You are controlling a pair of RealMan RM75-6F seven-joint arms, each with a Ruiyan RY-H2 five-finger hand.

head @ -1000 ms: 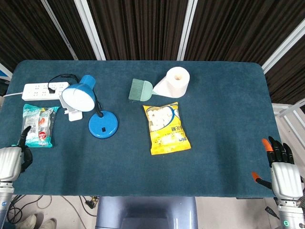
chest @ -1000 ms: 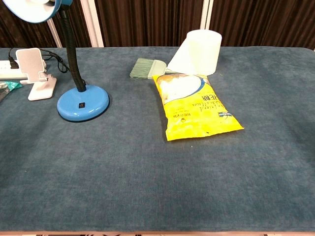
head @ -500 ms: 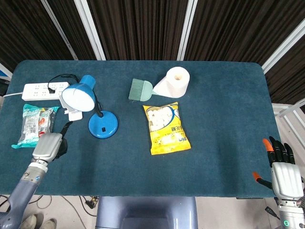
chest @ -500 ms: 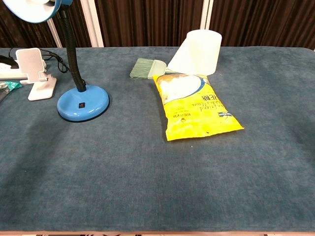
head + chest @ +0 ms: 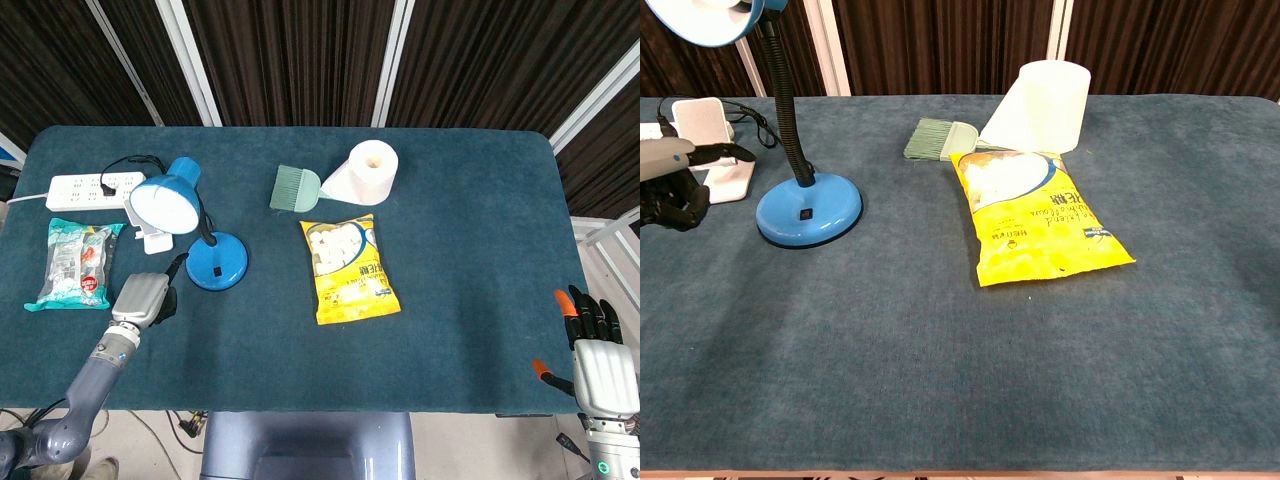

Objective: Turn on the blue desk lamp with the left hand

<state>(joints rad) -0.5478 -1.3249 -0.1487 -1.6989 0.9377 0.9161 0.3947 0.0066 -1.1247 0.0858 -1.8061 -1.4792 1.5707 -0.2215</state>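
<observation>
The blue desk lamp stands at the left of the table, its round base (image 5: 217,262) (image 5: 809,209) carrying a small black switch (image 5: 215,270) (image 5: 805,212), its black neck rising to the blue shade (image 5: 166,196) (image 5: 706,14). My left hand (image 5: 147,297) (image 5: 675,185) hovers just left of the base, most fingers curled in and one dark finger stretched toward the base, holding nothing and not touching it. My right hand (image 5: 597,355) hangs off the table's front right corner, fingers apart and empty; the chest view does not show it.
A yellow snack bag (image 5: 347,267) lies mid-table, with a green brush (image 5: 296,188) and a paper roll (image 5: 364,172) behind it. Left of the lamp sit a white phone stand (image 5: 713,150), a power strip (image 5: 92,187) and a teal packet (image 5: 79,263).
My left hand has travelled from the table's front left edge rightward and forward, coming up close beside the lamp base. The right hand has barely moved.
</observation>
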